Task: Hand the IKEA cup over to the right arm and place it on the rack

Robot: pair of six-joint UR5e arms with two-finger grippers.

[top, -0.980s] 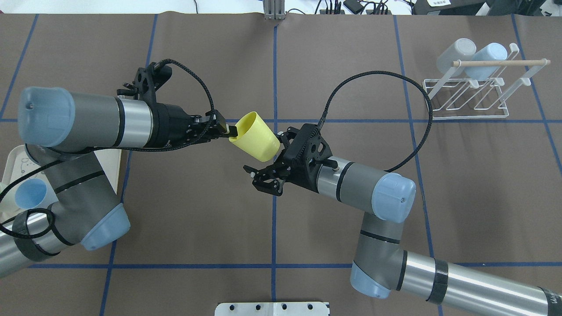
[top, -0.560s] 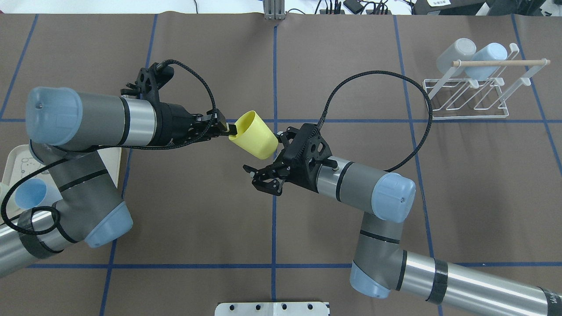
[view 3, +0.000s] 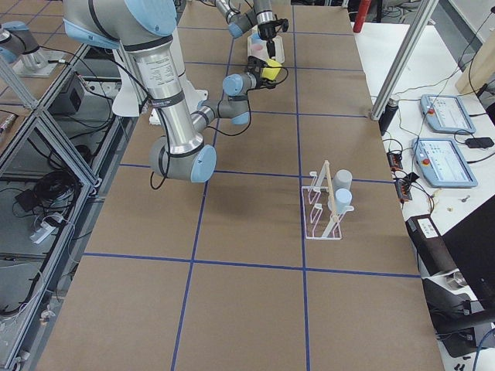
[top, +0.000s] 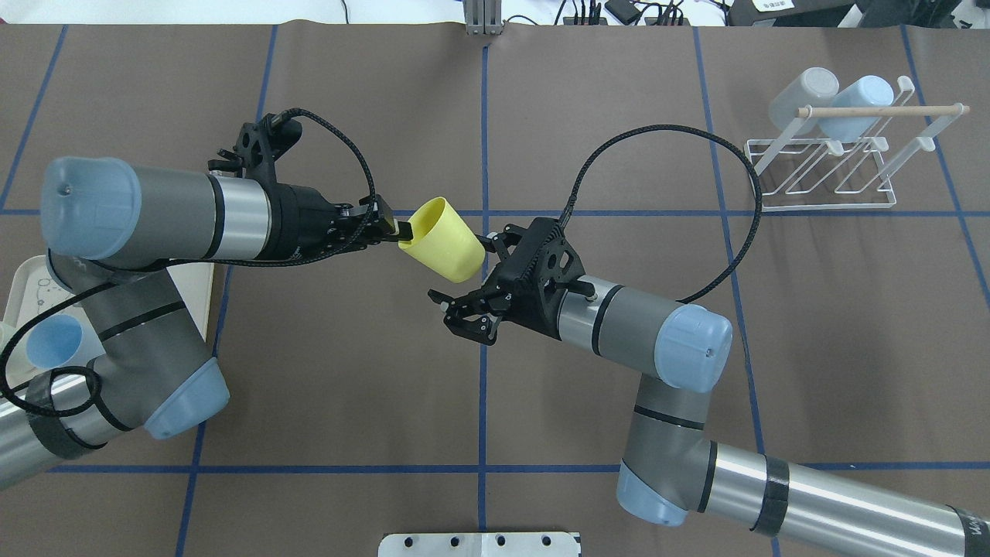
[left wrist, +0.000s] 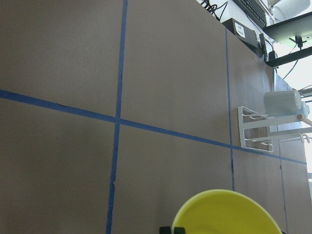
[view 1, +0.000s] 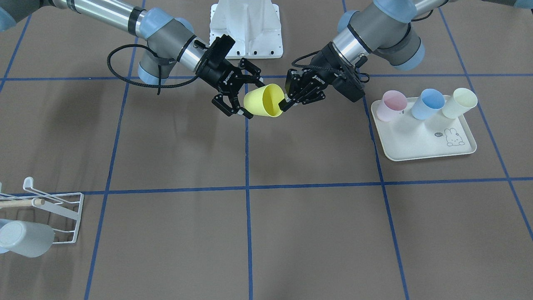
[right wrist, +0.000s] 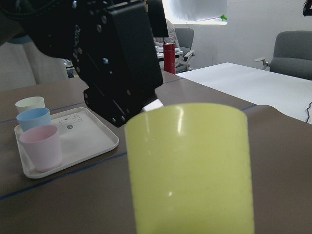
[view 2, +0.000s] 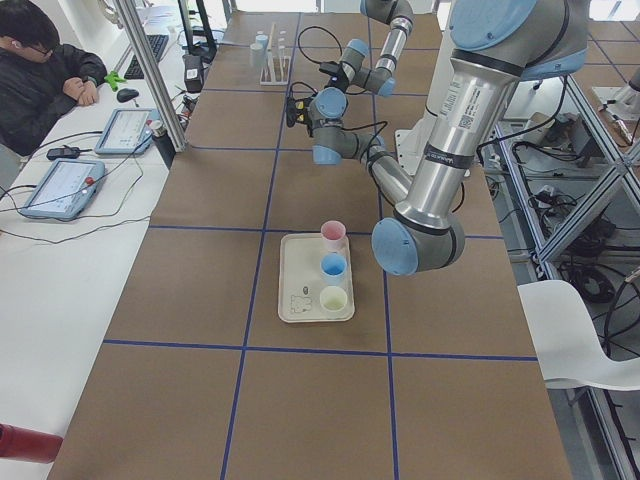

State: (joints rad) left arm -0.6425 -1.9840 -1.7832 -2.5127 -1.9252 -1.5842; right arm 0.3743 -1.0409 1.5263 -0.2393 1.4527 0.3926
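Tray, cream rectangular plastic with a rabbit print [view 1: 420, 150]: sitting on the brown table [top: 619, 77] beside the left arm and carrying three upright cups in a row, a pink cup [view 1: 391, 105], a blue cup [view 1: 429, 103] and a pale cream cup [view 1: 460, 102].

White wire rack [top: 781, 141] with a wooden dowel [top: 882, 111]: standing well apart on the robot's right, bearing a pale grey cup [top: 804, 89] and a light blue cup [top: 862, 100], both tilted on the prongs.

Bright yellow plastic cup [top: 442, 240]: hanging in the air over the table's middle, nearly on its side. Its long axis is running between the two grippers, mouth facing the left gripper [top: 401, 230], base pointing at the right gripper [top: 472, 280].

Left fingers are pinching the cup's rim. Right fingers are standing wide apart, bracketing the base; whether they touch it cannot be told.
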